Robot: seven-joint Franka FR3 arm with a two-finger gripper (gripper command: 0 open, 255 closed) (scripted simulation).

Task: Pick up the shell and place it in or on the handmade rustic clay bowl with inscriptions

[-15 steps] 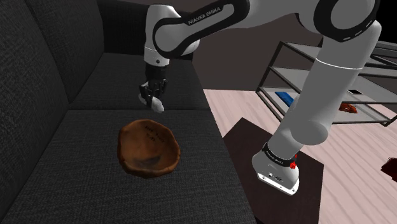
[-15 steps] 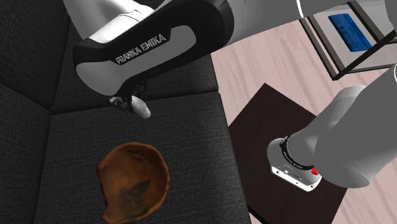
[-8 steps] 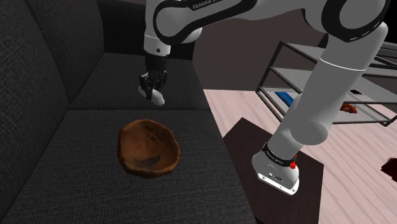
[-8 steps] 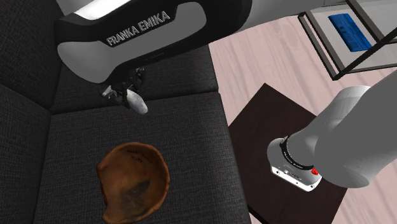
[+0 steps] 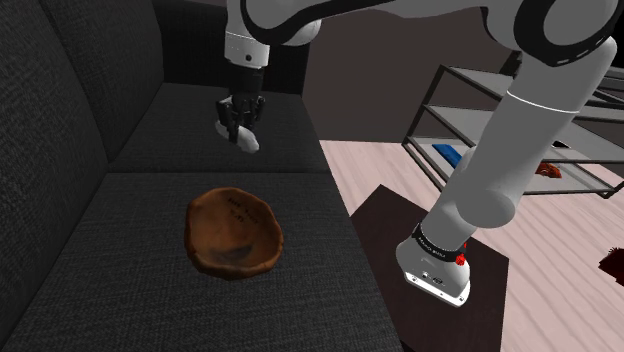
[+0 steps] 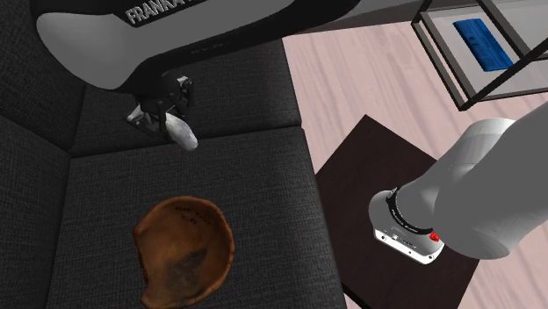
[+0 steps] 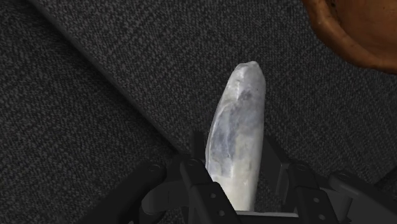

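Note:
A long pale grey-white shell [image 7: 238, 140] is clasped between my black fingers, its tip pointing away from the hand. My gripper [image 5: 240, 118] hangs above the dark sofa seat, shut on the shell [image 5: 246, 139], lifted off the cushion. The brown clay bowl [image 5: 233, 233] rests on the seat cushion nearer the camera in the shoulder view, below and left of the shell [image 6: 183, 132] in the second exterior view, where the bowl [image 6: 184, 253] and my gripper [image 6: 167, 112] also show. An edge of the bowl [image 7: 356, 32] lies beyond the shell's tip.
The dark grey sofa [image 5: 120, 270] has a backrest at the shoulder view's left. A dark stand [image 5: 450, 270] carries the arm's base. A metal shelf [image 5: 530, 140] with a blue item stands on the wooden floor to the right.
My gripper has risen with the shell held in it, moving higher above the seat and slightly away from the bowl. The bowl has not moved.

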